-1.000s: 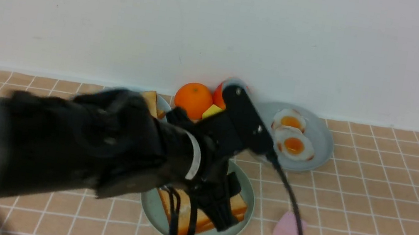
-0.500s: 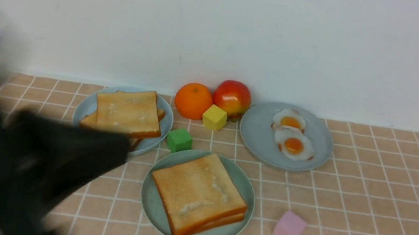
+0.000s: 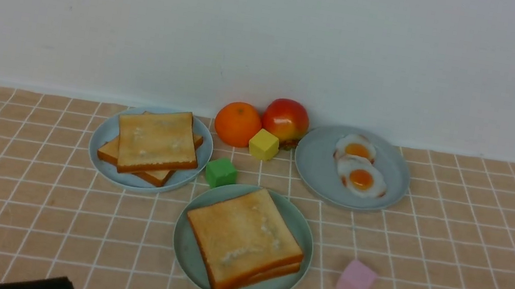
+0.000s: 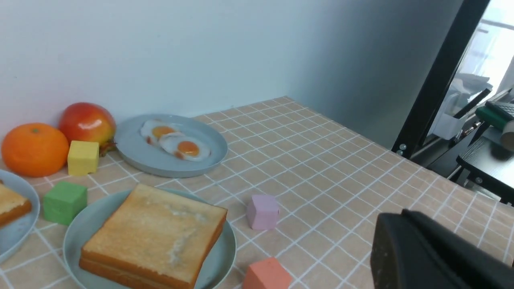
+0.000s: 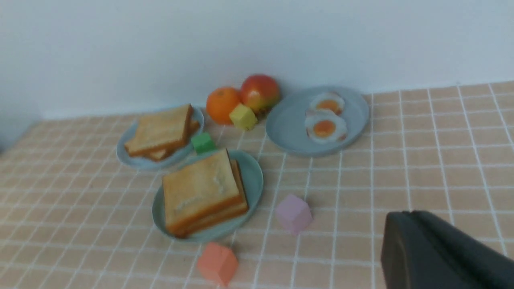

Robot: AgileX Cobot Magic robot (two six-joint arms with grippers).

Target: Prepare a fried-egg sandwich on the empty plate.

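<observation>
A second ago the left arm reached across the middle of the bench, its gripper low over the toast on the round mint-green plate (image 3: 182, 251); half a second ago it was a blur sweeping off toward the bench's left edge; now the front view shows only a dark sliver at the near-left corner, and both arms are clear of the work. The left gripper (image 4: 433, 257) and the right gripper (image 5: 441, 253) each appear in their own wrist views as one dark closed wedge, the jaws pressed together with nothing between them. The fried-egg sandwich (image 3: 244, 239), two square golden-brown toast slices stacked with a slight offset, lies on the mint-green plate near the middle of the bench's near edge; no egg is visible between the slices from any view, so whether one lies inside cannot be told. Two white fried eggs with orange yolks (image 3: 359, 168) remain on the pale grey-blue plate (image 3: 318, 167) toward the far right, and spare toast slices (image 3: 154, 146) lie on the other pale plate (image 3: 106, 136) toward the far left. An orange (image 3: 237, 124), a red apple (image 3: 285, 120) and small coloured cubes lie scattered around the plates. Judged from the withdrawal and the closed stack, the assembly seems finished with the right arm still moving.
</observation>
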